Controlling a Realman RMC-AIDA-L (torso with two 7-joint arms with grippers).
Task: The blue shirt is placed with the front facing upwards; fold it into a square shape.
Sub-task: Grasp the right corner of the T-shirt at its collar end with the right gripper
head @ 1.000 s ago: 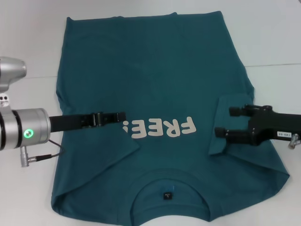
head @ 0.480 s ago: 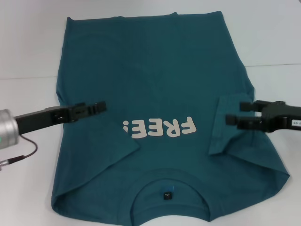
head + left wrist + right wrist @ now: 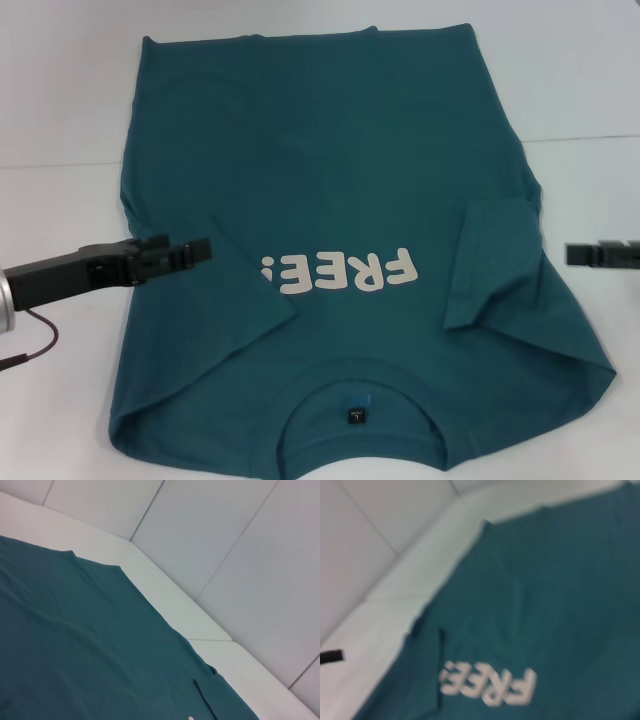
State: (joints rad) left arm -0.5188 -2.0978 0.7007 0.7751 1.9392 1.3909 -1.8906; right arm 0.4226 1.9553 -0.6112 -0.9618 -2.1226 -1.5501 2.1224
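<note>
The blue shirt [image 3: 330, 170] lies flat on the white table, front up, with the cream "FREE!" lettering [image 3: 340, 272] on its chest and the neckline label [image 3: 354, 415] nearest me. Both sleeves are folded inward: one [image 3: 245, 300] beside the lettering's left, the other [image 3: 490, 265] on its right. My left gripper [image 3: 195, 248] hovers over the shirt's left edge, open and holding nothing. Only the fingertips of my right gripper [image 3: 590, 250] show, off the shirt's right edge, open and holding nothing. The wrist views show the shirt [image 3: 75, 645] [image 3: 560, 605] from the sides.
Bare white table [image 3: 60, 90] surrounds the shirt on the left, right and far sides. A dark cable [image 3: 35, 345] hangs under my left arm. Panelled wall [image 3: 240, 555] rises behind the table's far edge.
Both grippers have drawn outward from the folded sleeves. The left one went from beside the lettering to the shirt's left edge. The right one slid almost out of view. The sleeves stay folded.
</note>
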